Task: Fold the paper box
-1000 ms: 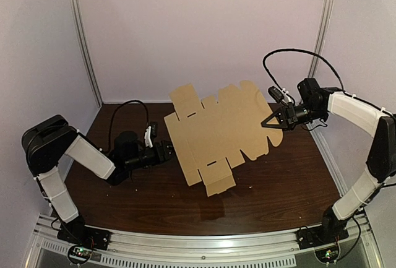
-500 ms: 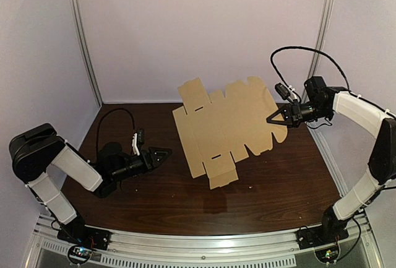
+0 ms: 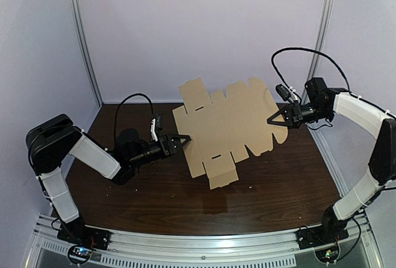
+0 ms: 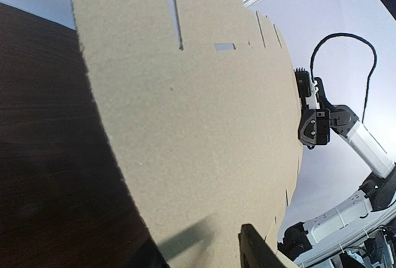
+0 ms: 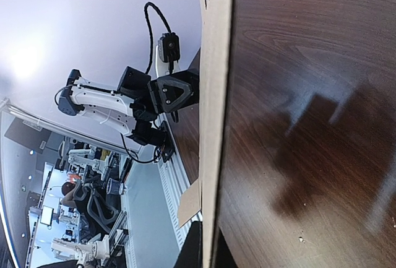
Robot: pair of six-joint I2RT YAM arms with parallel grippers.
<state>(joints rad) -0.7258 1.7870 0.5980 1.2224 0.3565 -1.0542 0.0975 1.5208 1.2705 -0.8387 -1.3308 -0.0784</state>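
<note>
A dark wood worktop [image 3: 154, 200] is enclosed by pale lilac walls [image 3: 204, 26], with metal posts [image 3: 83, 39] in the far corners and a metal rail [image 3: 204, 243] along the near edge. Faint specks are scattered on the wood right of centre.

The left end effector [image 3: 184, 139] is held low over the worktop left of centre, its jaws spread and its tips at the left edge of the box [image 3: 226, 125]. In the left wrist view two fingers are seen, cut off at the bottom; whether the cardboard is touched cannot be told.

The box, an unfolded flat cardboard sheet, is held tilted over the worktop's middle, its top leaning toward the far edge. Its lowest flap lies near the centre; contact with the wood cannot be made out.

The right end effector [image 3: 271, 120] is clenched on the box's right edge. In the right wrist view the sheet is seen edge-on, and the fingers are cropped at the bottom. A black cable [image 3: 297, 51] is looped above the right arm.
</note>
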